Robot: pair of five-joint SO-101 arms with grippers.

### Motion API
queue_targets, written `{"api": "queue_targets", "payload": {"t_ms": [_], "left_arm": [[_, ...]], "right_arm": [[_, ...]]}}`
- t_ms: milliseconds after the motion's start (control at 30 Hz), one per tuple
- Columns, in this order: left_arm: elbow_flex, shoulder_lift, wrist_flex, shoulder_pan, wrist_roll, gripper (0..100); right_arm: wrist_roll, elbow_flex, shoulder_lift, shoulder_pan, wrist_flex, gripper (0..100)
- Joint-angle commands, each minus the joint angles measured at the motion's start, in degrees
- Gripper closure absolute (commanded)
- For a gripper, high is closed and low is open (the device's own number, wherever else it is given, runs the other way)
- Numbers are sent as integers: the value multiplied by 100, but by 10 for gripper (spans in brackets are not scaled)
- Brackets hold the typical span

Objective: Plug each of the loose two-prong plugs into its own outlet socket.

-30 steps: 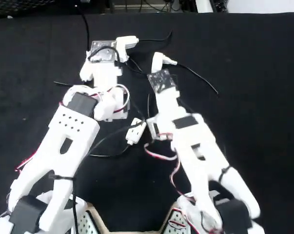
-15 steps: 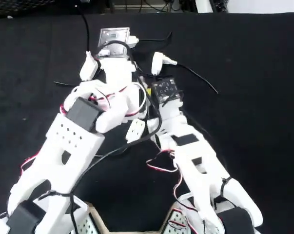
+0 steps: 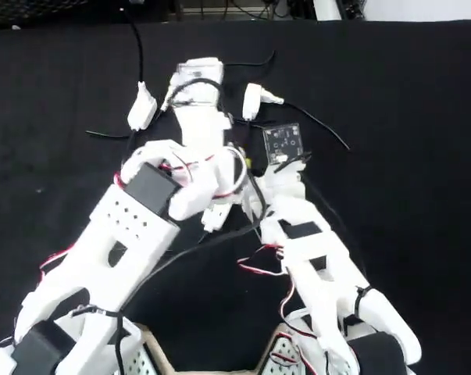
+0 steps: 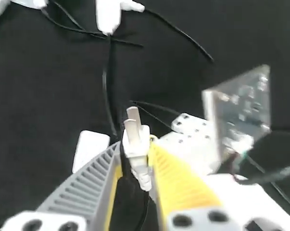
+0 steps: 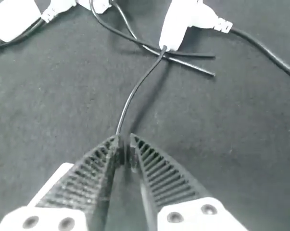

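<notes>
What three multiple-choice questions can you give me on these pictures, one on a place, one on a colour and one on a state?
1. Where is the white two-prong plug seen in the left wrist view?
A. In a person's hand
B. Held in the left gripper
C. Inside a box

2. What colour is the cable that the right gripper grips?
A. Red
B. White
C. Black

3. How is the right gripper?
A. Shut on the cable
B. Wide open
C. Shut on a screwdriver

Answers:
1 B: the plug sits clamped between that gripper's fingers, prongs pointing outward.
2 C: the cable running into the gripper is black.
3 A: its fingers are closed together with the cable pinched at their tips.
</notes>
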Motion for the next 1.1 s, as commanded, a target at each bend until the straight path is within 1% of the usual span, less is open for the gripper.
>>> {"api": "queue_targets", "payload": {"t_ms": [0, 100, 233, 300, 400, 567, 700, 800, 933, 1000, 1067], "left_arm": [[-31, -176, -123, 92, 88, 972], [-13, -176, -88, 75, 88, 972], [259, -176, -158, -224, 88, 971], [470, -167, -413, -347, 88, 971], [673, -229, -659, -321, 97, 971], [699, -229, -633, -163, 97, 971], [488, -229, -273, -22, 97, 971], [259, -229, -44, 207, 97, 971], [110, -229, 70, 268, 97, 971], [75, -237, 70, 251, 88, 971], [31, -440, 79, 233, 79, 971]], "right_arm": [[-484, -4, -198, 105, -167, 986], [-642, -13, -198, 105, -167, 986], [-668, 40, -453, 62, -132, 986], [-668, 163, -787, 53, -70, 986], [-677, 409, -1393, -18, -9, 986], [-686, 857, -2167, -123, 9, 986], [-668, 831, -2352, -132, 501, 986], [-677, 664, -2316, -141, 905, 986], [-633, 585, -2360, -149, 1178, 986], [-440, 426, -2360, -246, 1521, 986], [-97, 233, -2343, -536, 1934, 986]]}}
